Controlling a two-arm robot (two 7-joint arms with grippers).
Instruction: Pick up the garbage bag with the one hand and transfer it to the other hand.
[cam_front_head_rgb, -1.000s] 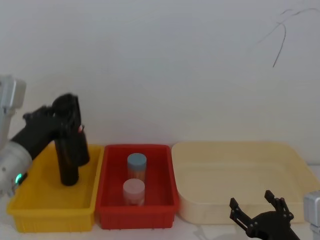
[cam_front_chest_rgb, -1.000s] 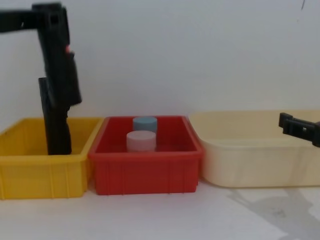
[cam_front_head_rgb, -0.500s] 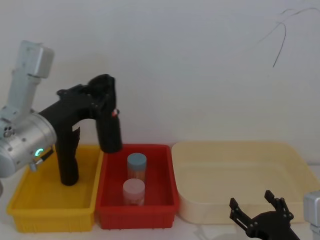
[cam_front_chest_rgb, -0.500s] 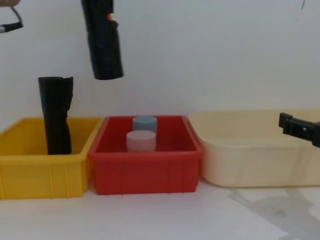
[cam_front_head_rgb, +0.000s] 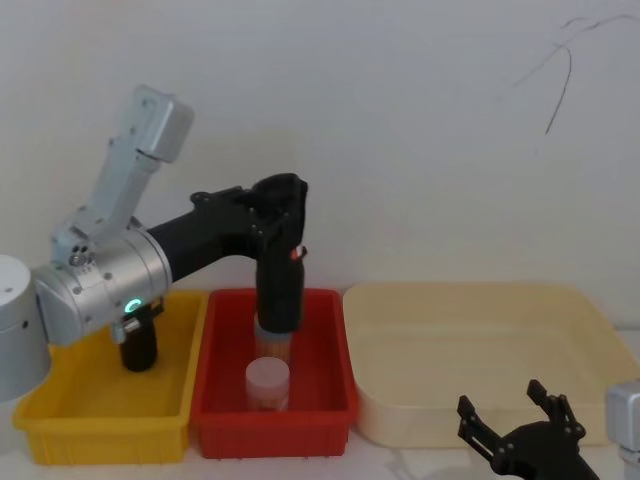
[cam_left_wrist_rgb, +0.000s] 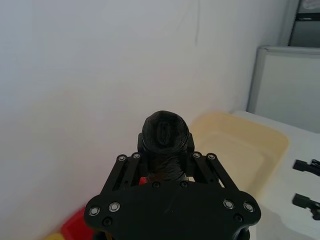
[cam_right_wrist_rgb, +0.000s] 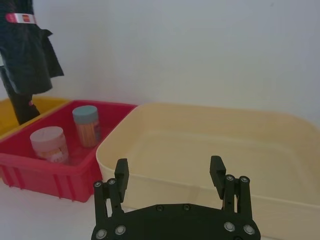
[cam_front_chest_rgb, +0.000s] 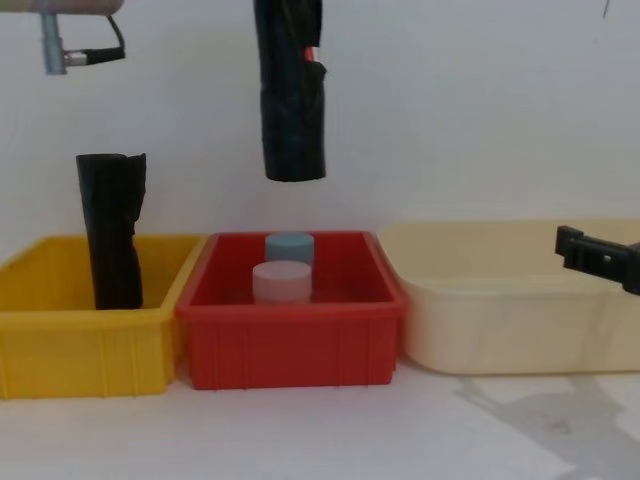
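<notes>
White wall (cam_front_head_rgb: 400, 120) fills the back, and a pale table (cam_front_chest_rgb: 330, 430) lies in front of it. On the table sits a red bin (cam_front_chest_rgb: 290, 350). A big cream tub (cam_front_chest_rgb: 500, 330) stands just beside the red bin on its right. A yellow bin (cam_front_chest_rgb: 70, 350) stands just beside the red bin on its left.

A fat silver left arm (cam_front_head_rgb: 100, 280) with a green light reaches in from the left of the red bin. Its black left gripper (cam_front_head_rgb: 282, 245) is up in the air above the red bin. The fingers are squeezed on the bag (cam_front_chest_rgb: 292, 120), one on each side. The bag is a tight black roll. It hangs straight up and down, high over the red bin, and touches nothing below. It has a small red mark (cam_front_chest_rgb: 310, 52) on its side.

Another black roll (cam_front_chest_rgb: 112, 230) with a ragged top stands in the yellow bin, left of the red bin.

The right gripper (cam_right_wrist_rgb: 169, 172) waits low down, right of the red bin, in front of the tub. Its fingers are spread wide and hold nothing.

Two small jars sit inside the red bin. The blue-lid jar (cam_front_chest_rgb: 290, 246) is at the back and the pink-lid jar (cam_front_chest_rgb: 282, 282) is in front.
</notes>
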